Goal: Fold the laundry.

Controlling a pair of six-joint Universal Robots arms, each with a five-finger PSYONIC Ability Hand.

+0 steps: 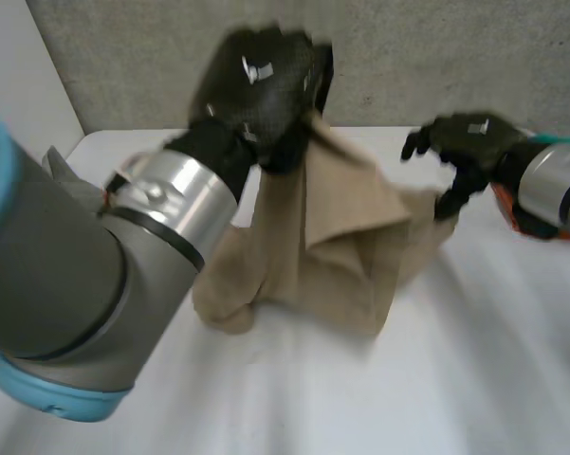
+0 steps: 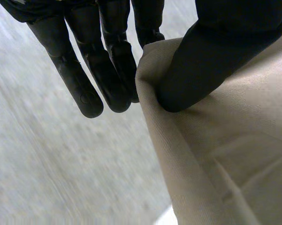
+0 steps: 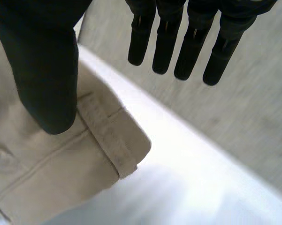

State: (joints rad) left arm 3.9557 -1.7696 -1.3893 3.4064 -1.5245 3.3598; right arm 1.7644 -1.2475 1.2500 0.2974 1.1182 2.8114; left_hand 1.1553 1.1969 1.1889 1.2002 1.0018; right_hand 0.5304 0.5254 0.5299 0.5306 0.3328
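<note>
A beige garment (image 1: 332, 246), trousers by the look of the waistband, hangs from my left hand (image 1: 261, 81) and trails onto the white table (image 1: 474, 360). The left hand is raised at the back middle and pinches a top edge of the cloth (image 2: 234, 154) between thumb (image 2: 201, 65) and fingers (image 2: 108, 70). My right hand (image 1: 469, 142) hovers at the garment's right end. Its fingers (image 3: 178, 42) are straight and spread away from the thumb (image 3: 42, 70). The thumb points down over the waistband corner (image 3: 108, 140), with no cloth caught between thumb and fingers.
A grey wall (image 1: 436, 57) rises just behind the table's back edge. A grey cloth-like thing (image 1: 57, 163) lies at the far left of the table. Bare white tabletop (image 3: 178, 183) spreads in front of and to the right of the garment.
</note>
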